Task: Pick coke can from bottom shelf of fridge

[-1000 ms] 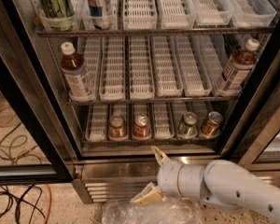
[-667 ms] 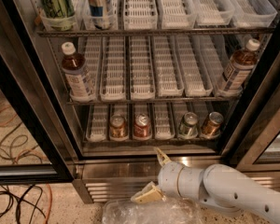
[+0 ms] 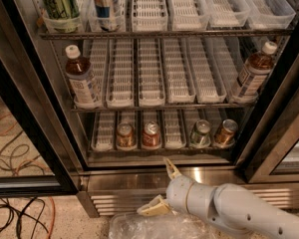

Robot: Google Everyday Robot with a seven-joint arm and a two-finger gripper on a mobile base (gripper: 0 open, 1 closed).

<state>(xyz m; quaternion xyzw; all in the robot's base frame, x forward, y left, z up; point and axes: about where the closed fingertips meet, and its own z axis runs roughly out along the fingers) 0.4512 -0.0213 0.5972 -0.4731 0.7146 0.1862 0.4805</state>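
The coke can (image 3: pixel 151 135) is seen upright in a lane tray on the bottom shelf (image 3: pixel 104 131) of the fridge (image 3: pixel 114 180), approx. centre-left. It is red w/ white lettering & a silver top. A brownish can (image 3: pixel 124 135) is set just beside it, and a green-silver can (image 3: pixel 201 133) is placed further along. The gripper (image 3: pixel 153 187) is held below the shelf, in front of the steel base, w/ fingers spread wide. Nothing is grasped, and it is kept apart from the can. Clear plastic (image 3: pixel 149 228) is seen beneath it.

A left bottle (image 3: pixel 81 82) and a right bottle (image 3: pixel 254 73) are standing on the middle rack (image 3: pixel 164 106); a clear plastic bag (image 3: pixel 157 228) is lying just below the gripper (image 3: pixel 162 188).
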